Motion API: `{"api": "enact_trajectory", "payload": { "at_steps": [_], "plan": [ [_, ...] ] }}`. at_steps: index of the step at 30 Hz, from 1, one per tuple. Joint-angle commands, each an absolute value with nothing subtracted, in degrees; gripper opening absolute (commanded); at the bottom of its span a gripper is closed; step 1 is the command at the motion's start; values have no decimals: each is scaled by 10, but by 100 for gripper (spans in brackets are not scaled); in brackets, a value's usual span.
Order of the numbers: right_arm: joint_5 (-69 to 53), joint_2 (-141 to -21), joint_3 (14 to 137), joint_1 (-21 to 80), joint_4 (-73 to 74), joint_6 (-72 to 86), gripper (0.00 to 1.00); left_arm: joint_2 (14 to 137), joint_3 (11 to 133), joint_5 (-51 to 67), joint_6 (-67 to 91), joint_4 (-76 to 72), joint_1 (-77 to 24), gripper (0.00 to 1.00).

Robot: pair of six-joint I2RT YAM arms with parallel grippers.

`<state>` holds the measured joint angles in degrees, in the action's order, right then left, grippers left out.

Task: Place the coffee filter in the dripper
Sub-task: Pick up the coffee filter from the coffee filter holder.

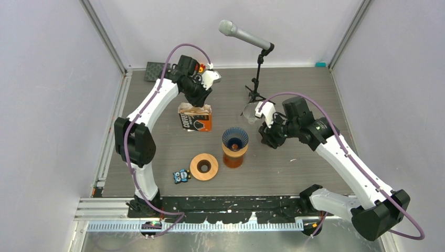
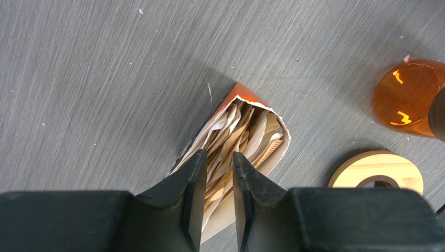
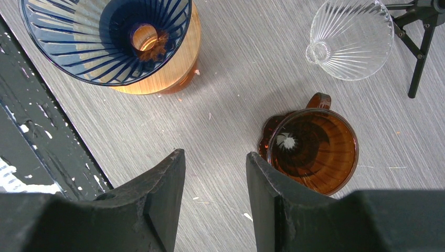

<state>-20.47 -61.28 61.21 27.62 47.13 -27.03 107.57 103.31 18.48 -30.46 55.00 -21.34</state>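
Left wrist view gives the best look at the coffee filters (image 2: 246, 139): a fat sheaf of brown paper cones with crimped edges, fanned out and a bit rumpled, stuffed inside a torn-open bag (image 2: 239, 90) that's orange outside and pale inside. The bag stands on the grey worktop (image 2: 105, 79), left of centre and a bit toward the back in the top view. The left pincer (image 2: 219, 157) is right at the bag's mouth with its jaws narrow and filter edges showing in the slit between them, but honestly I can't tell if it's actually pinching one. A wooden ring (image 2: 378, 170) lies off to the side. Over on the right wrist cam, the right pincer (image 3: 215, 157) hangs with its jaws well apart over bare worktop, holding nothing. An amber mug (image 3: 315, 149) with a little handle sits just beside its right finger. The blue dripper (image 3: 78, 47), ribbed inside, is perched on an amber server (image 3: 168, 73) near the middle of the worktop. A clear glass dripper (image 3: 351, 37) lies tipped on its side next to the mic stand (image 3: 420, 52).
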Motion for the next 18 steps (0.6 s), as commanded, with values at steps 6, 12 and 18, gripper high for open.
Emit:
{"api": "enact_trajectory", "payload": {
  "at_steps": [6, 12, 18],
  "plan": [
    [-210, -616, 618, 273, 458, -272, 51, 1071, 1056, 193, -311, 563, -212, 16],
    [-209, -619, 618, 273, 458, -272, 51, 1071, 1063, 198, -311, 576, -212, 0],
    [-208, -622, 619, 272, 460, -272, 51, 1063, 1085, 200, -313, 594, -212, 0]
  ]
}}
